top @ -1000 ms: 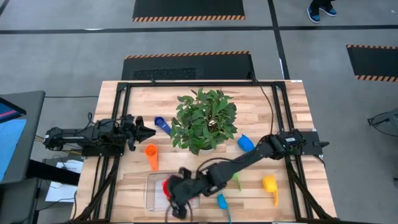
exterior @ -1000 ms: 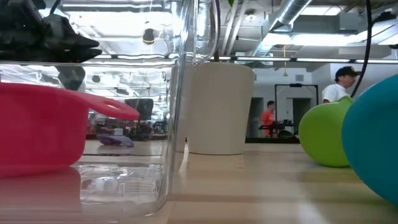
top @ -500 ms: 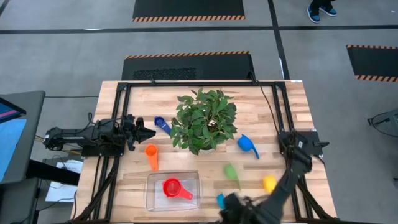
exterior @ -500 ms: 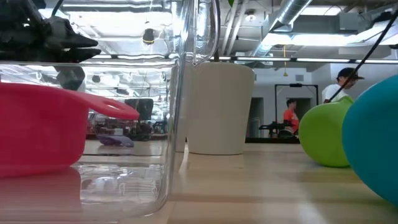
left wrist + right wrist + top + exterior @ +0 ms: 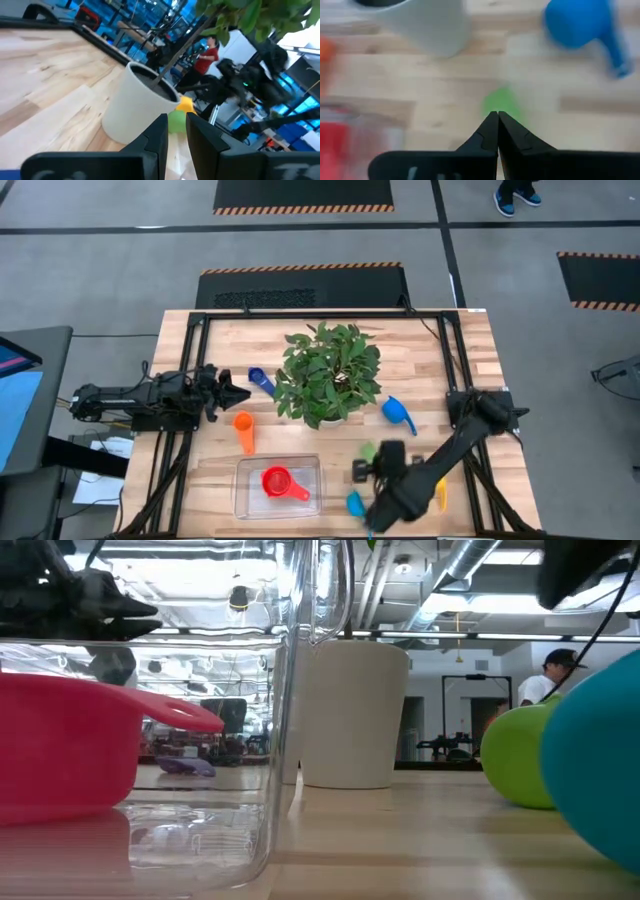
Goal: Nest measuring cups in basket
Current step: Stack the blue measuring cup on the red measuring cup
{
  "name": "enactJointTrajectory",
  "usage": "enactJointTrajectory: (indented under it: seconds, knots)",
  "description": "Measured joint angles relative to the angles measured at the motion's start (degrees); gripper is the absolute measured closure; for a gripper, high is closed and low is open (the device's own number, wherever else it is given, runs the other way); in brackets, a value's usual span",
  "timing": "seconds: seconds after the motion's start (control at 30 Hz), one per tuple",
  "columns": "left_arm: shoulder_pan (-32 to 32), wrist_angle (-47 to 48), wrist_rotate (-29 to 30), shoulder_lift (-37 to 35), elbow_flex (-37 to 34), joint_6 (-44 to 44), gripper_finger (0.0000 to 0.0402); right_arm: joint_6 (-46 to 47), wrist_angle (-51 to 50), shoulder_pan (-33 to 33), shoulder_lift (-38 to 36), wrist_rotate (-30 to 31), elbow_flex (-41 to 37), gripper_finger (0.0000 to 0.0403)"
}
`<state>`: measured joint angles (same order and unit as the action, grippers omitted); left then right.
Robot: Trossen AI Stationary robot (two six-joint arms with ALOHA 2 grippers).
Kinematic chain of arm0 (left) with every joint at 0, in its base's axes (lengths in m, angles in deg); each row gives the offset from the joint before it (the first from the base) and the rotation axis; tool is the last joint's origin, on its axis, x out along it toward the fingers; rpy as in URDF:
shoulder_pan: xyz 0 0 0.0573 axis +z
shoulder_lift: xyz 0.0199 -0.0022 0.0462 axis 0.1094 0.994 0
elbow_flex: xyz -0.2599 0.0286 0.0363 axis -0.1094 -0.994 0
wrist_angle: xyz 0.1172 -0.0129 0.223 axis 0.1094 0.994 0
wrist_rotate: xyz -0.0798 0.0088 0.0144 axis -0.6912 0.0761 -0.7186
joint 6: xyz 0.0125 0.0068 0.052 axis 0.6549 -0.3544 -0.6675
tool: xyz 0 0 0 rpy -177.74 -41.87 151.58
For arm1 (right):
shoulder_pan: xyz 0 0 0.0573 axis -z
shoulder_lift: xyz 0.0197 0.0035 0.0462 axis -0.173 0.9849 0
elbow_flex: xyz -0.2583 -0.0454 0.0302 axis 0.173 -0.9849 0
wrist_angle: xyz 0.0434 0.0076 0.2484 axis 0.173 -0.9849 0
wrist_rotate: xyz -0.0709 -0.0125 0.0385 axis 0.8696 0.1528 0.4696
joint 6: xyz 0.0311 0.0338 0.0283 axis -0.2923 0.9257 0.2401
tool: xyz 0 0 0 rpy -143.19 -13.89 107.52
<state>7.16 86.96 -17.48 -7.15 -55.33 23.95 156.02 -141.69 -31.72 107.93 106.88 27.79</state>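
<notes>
**Red scoop alone in the tray**

A clear plastic rectangular basket (image 5: 246, 498), lower centre, holds one red measuring cup (image 5: 277, 481). Orange (image 5: 243, 423) and dark blue (image 5: 258, 377) cups lie left of centre; green (image 5: 368, 452), blue (image 5: 396, 411), light blue (image 5: 354, 503) right.

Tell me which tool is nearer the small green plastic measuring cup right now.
The right tool: it hovers right beside the small green plastic measuring cup, fingers shut and empty. The left tool waits far across the table, beyond the potted plant.
</notes>
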Motion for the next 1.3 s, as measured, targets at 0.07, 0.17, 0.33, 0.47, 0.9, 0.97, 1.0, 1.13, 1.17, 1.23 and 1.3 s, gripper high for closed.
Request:
enactJointTrajectory:
  seconds: [0.07,0.17,0.33,0.47,0.9,0.97,1.0,1.13,1.17,1.23,1.3]
  knots:
    - [0.0,0.2,0.0,0.1,0.0,0.0,0.0343,-2.4,-0.2,0.7,-6.4,-0.4,-5.7,0.0389]
    - [0.0,0.1,0.0,0.0,0.0,0.0,0.0343,-4.8,-0.2,1.0,-16.4,-0.4,-15.6,0.0397]
    - [0.0,0.2,0.1,0.0,0.0,-0.4,0.0343,-9.3,-0.4,1.8,-34.8,-0.3,-31.1,0.0382]
    - [0.0,0.2,0.3,0.0,0.0,-0.2,0.0343,-15.2,-0.2,3.7,-46.6,-1.2,-38.9,0.0368]
    - [0.0,-0.2,6.1,0.0,0.1,6.0,0.0343,-39.2,20.5,6.9,-78.6,-5.1,-58.6,0.0371]
    - [0.0,-0.2,6.2,0.0,0.1,6.8,0.0343,-42.7,25.4,7.7,-81.9,-3.8,-61.3,0.0369]
    - [0.0,-0.2,6.2,0.0,0.1,6.9,0.0343,-43.9,27.2,8.3,-83.2,-3.7,-62.7,0.0368]
    - [0.0,-0.2,6.2,0.0,0.1,7.0,0.0343,-45.4,31.7,11.5,-86.3,-3.5,-67.4,0.0367]
    - [0.0,-0.2,6.2,0.0,0.1,7.2,0.0343,-46.3,33.5,12.5,-86.5,-3.3,-68.1,0.0367]
    - [0.0,-0.2,6.3,0.0,0.1,7.4,0.0343,-47.7,36.8,14.7,-86.6,-3.6,-69.6,0.0367]
    - [0.0,-0.2,6.3,0.0,0.1,7.4,0.0343,-49.0,40.3,16.9,-86.0,-5.4,-70.6,0.0363]
